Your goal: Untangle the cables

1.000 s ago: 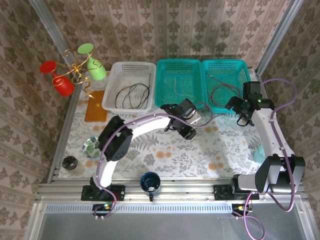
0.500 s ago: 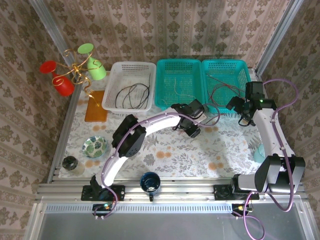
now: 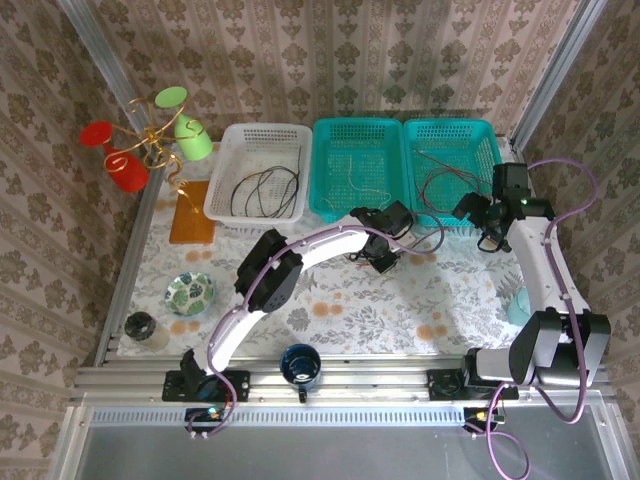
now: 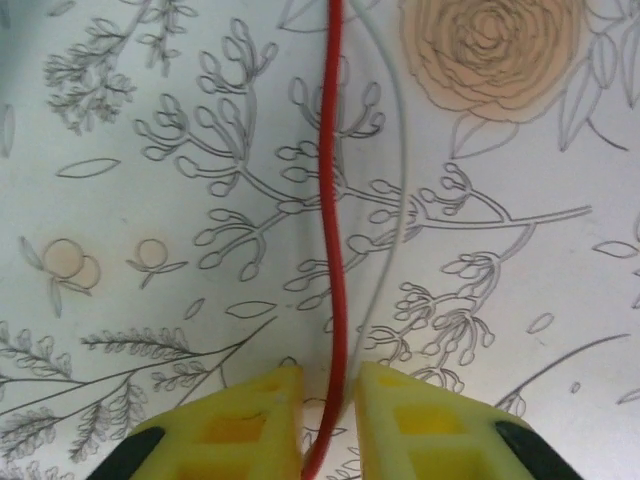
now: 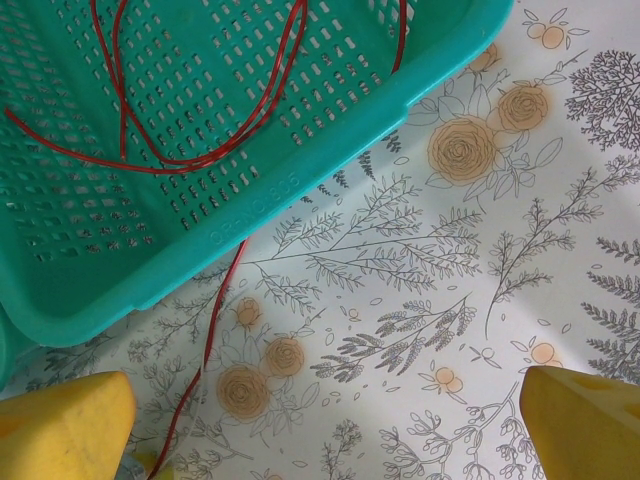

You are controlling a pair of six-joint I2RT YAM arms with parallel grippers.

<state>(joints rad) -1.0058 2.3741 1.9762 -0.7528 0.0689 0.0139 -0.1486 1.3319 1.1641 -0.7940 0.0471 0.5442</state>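
Observation:
My left gripper [image 3: 384, 254] is down on the flowered tablecloth in front of the middle teal basket. Its yellow fingers [image 4: 250, 425] have closed to a narrow slot around a red cable [image 4: 331, 200]. A thin grey cable [image 4: 401, 200] runs just right of the red one. More red cable [image 5: 200, 120] lies looped in the right teal basket [image 3: 450, 126], and one strand [image 5: 213, 325] drops over the rim onto the cloth. Black cables [image 3: 262, 190] lie in the white basket [image 3: 224, 165]. My right gripper [image 5: 330, 430] hangs wide open by that basket's front corner, holding nothing.
The middle teal basket [image 3: 320, 170] holds a pale wire [image 3: 360, 176]. An orange board [image 3: 192, 215] and a stand of red and green cups [image 3: 125, 170] are at the left. A patterned dish [image 3: 190, 292], a jar [image 3: 142, 328] and a dark mug [image 3: 299, 363] stand near the front.
My left arm has stretched further right across the cloth, and its jaws have narrowed around the red cable. The right arm has hardly moved.

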